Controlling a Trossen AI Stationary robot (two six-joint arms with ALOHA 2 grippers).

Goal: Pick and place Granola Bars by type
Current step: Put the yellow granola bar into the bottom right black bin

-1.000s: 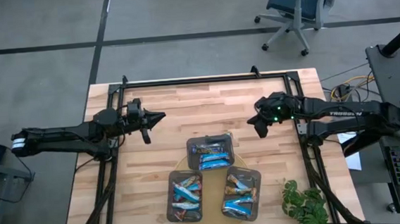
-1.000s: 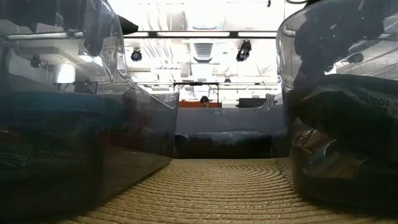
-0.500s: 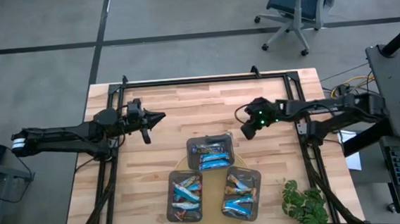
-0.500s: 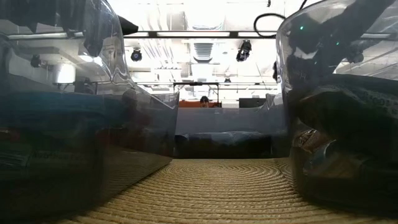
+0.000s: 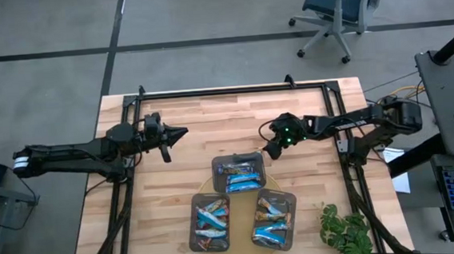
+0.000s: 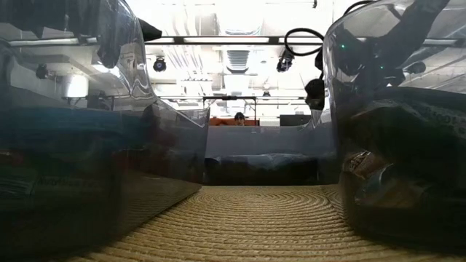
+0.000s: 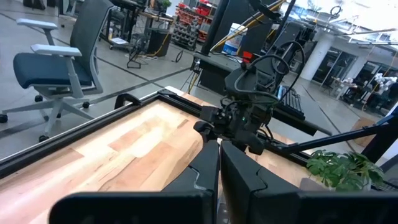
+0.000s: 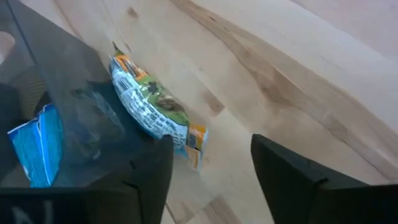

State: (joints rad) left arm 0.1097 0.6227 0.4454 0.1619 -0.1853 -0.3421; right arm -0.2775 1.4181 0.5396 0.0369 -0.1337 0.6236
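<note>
Three dark trays hold granola bars, mostly blue: a far tray [image 5: 218,166], a near-left tray [image 5: 191,225] and a near-right tray [image 5: 293,206]. One bar with a white, green and orange wrapper [image 8: 152,106] lies on the wood against the outside of the far tray's wall [image 8: 74,81]. A blue bar [image 8: 34,146] shows through that wall. My right gripper [image 5: 271,151] [image 8: 211,168] is open just right of the far tray, its fingers a little short of the loose bar. My left gripper [image 5: 181,132] [image 7: 219,163] waits shut over the table's far left.
The trays stand on a round woven mat [image 6: 247,218] at the table's near middle. A potted plant [image 5: 346,231] sits at the near right corner. Bare wood lies between the two arms [image 5: 227,123] and along the far edge.
My right gripper has gone toward the table's left edge and slightly nearer, from the right side to just beside the far tray. The trays and their bars have stayed where they were.
</note>
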